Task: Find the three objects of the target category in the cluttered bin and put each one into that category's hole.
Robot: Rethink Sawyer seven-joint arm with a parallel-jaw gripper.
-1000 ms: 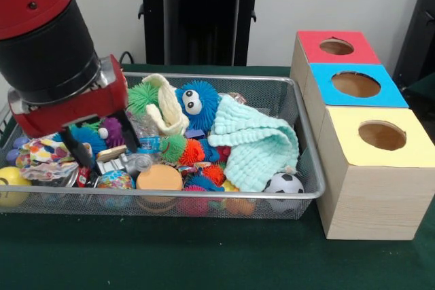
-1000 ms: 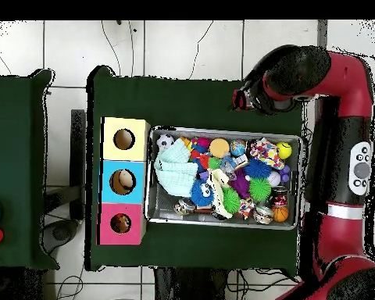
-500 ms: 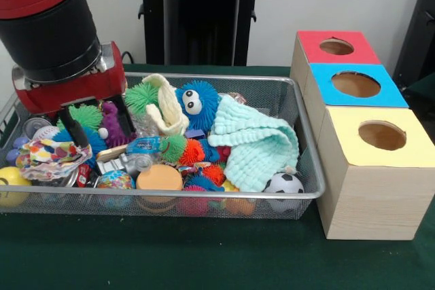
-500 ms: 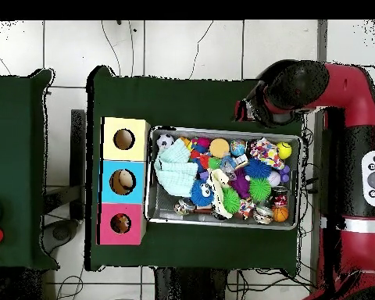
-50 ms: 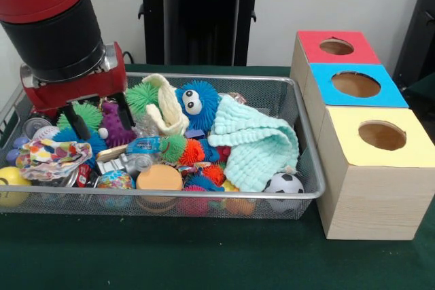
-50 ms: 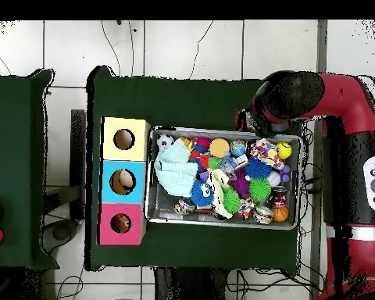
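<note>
Front view faces the bin (image 5: 309, 168) low and close; overhead looks straight down on it, farther.

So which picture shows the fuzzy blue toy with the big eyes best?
The front view: the blue toy faces that camera, both eyes plain. The overhead view shows its fuzzy top and tiny eyes, a small blue blob beside the pale green cloth.

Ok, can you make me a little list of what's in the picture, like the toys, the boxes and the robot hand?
bin: wire mesh bin full of toys
toys: blue googly-eyed puffer, mint cloth, soccer ball, orange ball
boxes: red, blue, yellow, one hole each, beside the bin
gripper: gripper open, empty, over the bin's end far from the boxes
</note>
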